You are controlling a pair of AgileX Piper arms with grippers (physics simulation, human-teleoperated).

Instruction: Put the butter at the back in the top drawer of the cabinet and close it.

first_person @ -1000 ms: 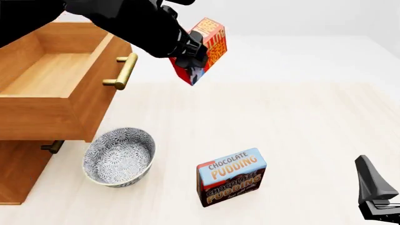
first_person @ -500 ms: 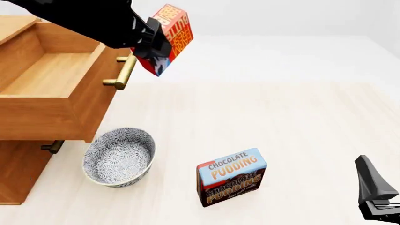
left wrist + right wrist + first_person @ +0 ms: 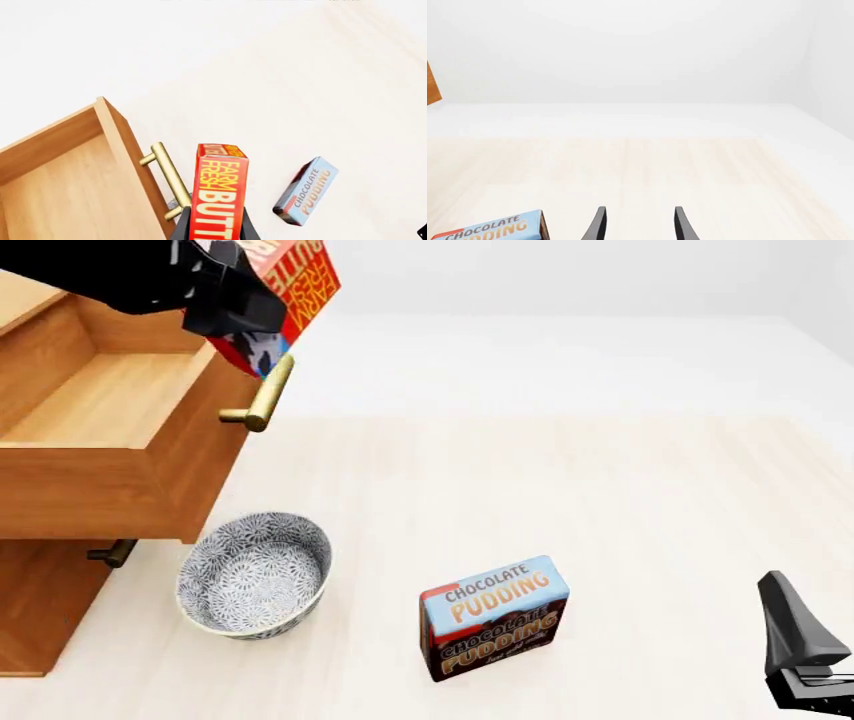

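Observation:
My left gripper [image 3: 247, 325] is shut on the red butter [image 3: 283, 290] box, held in the air just above the brass handle [image 3: 263, 395] of the open top drawer [image 3: 120, 400]. In the left wrist view the butter [image 3: 219, 192] stands between my fingers, with the drawer's handle [image 3: 170, 177] and wooden floor [image 3: 73, 195] below. The cabinet [image 3: 40, 610] stands at the left. My right gripper [image 3: 637, 225] is open and empty near the table's front right corner [image 3: 801, 655].
A patterned grey bowl [image 3: 254, 575] sits on the table below the open drawer's front. The Chocolate Pudding box [image 3: 494, 617] stands upright in the front middle, also visible as a pudding box [image 3: 305, 191] [image 3: 490, 230] in both wrist views. A lower drawer handle [image 3: 114, 553] pokes out under the open drawer.
My left gripper has carried the butter leftward and slightly up, from mid-table air to just above the drawer's handle. The right arm has stayed still.

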